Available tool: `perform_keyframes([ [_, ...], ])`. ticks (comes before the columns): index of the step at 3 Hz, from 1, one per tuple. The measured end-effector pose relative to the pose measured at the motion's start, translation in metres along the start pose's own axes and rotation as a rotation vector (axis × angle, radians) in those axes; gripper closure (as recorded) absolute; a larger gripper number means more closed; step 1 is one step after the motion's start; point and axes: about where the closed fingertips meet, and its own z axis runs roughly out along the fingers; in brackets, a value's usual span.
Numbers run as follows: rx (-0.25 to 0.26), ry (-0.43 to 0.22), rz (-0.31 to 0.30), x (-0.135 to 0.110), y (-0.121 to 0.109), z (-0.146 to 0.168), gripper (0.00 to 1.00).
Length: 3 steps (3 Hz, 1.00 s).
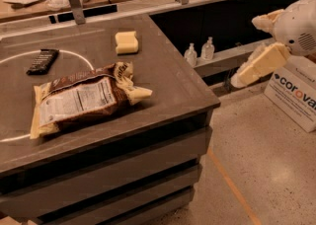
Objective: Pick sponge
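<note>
The sponge [126, 42] is a small pale yellow foam block. It lies flat toward the back of the grey table [177, 78], behind the snack bag. My gripper [246, 51] hangs in the air to the right of the table, well away from the sponge and higher than the tabletop. Its two cream-yellow finger pads [261, 65] are spread apart with nothing between them.
A brown-and-cream snack bag [84, 100] lies mid-table in front of the sponge. A black bar-shaped object [43, 61] lies at the left. Two small clear bottles [199, 51] stand on a ledge right of the table. A white printed box [296, 95] sits on the floor under the gripper.
</note>
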Motion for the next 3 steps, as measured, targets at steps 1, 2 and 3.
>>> perform_keyframes([
  [1,0.020,-0.170,0.075,-0.025,-0.025,0.034,0.00],
  [2,0.040,-0.228,0.138,-0.042,-0.043,0.073,0.00],
  [3,0.055,-0.218,0.168,-0.052,-0.058,0.111,0.00],
])
